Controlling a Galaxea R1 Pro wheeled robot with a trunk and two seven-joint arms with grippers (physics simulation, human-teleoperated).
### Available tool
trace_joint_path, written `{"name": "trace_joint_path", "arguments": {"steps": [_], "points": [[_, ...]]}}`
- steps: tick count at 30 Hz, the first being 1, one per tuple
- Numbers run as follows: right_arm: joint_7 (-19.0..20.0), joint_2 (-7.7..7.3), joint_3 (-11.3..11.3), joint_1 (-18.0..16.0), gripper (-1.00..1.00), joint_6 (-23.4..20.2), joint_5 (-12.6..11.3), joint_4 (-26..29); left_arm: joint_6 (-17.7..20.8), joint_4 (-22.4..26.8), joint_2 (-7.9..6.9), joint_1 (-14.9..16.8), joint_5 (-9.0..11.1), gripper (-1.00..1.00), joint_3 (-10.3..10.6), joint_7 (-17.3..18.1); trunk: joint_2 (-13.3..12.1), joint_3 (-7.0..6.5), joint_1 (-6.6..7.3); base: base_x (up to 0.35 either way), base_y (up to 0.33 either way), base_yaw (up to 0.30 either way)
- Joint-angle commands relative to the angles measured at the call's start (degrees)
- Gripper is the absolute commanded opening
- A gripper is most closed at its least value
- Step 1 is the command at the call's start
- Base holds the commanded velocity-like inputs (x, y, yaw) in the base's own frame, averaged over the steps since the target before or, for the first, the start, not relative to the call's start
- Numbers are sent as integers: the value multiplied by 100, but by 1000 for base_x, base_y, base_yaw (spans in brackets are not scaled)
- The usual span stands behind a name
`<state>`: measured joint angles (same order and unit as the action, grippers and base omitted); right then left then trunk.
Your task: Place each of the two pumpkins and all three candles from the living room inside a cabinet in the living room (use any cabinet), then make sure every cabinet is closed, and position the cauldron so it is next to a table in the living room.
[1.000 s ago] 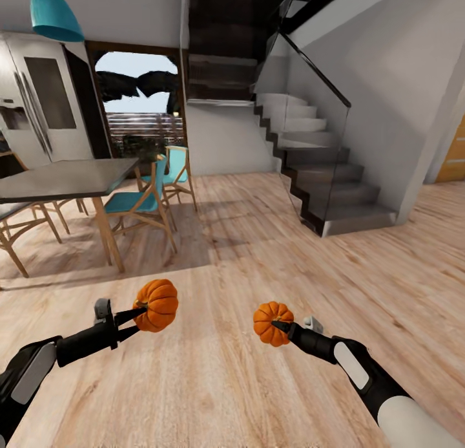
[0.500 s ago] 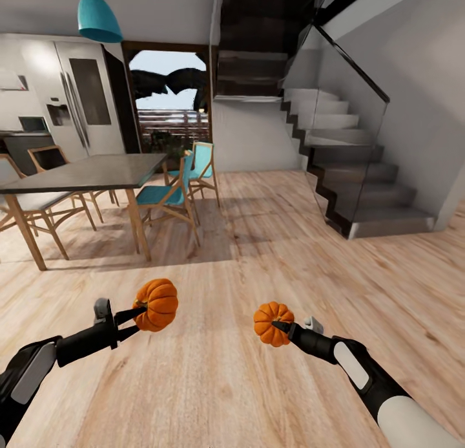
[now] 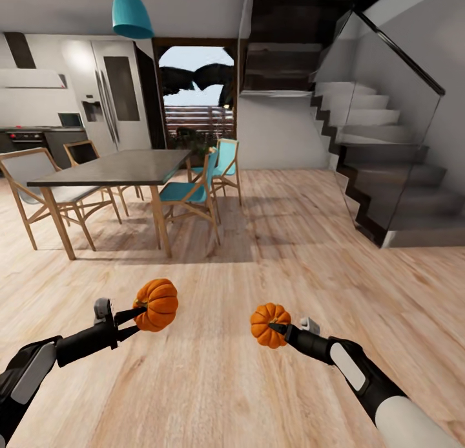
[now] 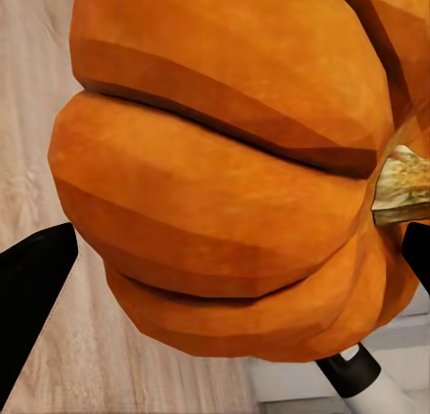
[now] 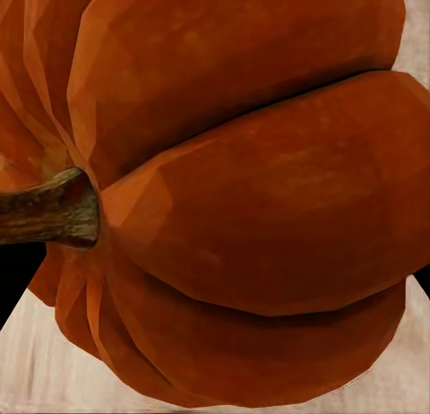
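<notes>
— Left gripper [image 3: 134, 319] is clamped on a pumpkin [image 3: 157, 304], carried well above the wooden floor [image 3: 258, 273], dining table [image 3: 110, 169] off ahead on that side.

— And the right gripper [image 3: 276, 328] is closed on the other pumpkin [image 3: 270, 325], stairs [image 3: 387, 183] beyond it. Some kitchen cabinets I can see at the far left.

— Risk, I'd say, is those round ribs slipping between thin fingers if the base jolts.

— Or an arm clipping a chair [image 3: 194, 192] on a turn.

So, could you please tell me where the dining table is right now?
In the head view the dining table stands at the left, ringed by wooden chairs, under the teal lamp.
</notes>
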<state>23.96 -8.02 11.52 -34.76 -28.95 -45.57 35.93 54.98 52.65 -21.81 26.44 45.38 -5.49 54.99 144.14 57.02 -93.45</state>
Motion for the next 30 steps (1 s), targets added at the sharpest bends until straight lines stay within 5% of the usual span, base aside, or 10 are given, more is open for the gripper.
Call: {"name": "trace_joint_path", "arguments": {"steps": [1, 30], "points": [[-14, -7, 106, -4, -100, -17, -66, 19, 39, 0, 1, 3, 32, -100, -5, 12, 3, 12, -1, 228, 0, 209], [-14, -7, 316, -4, -100, 275, -66, 11, 39, 0, -8, 3, 35, -100, -4, 12, 3, 44, -1, 206, 60, 66]]}}
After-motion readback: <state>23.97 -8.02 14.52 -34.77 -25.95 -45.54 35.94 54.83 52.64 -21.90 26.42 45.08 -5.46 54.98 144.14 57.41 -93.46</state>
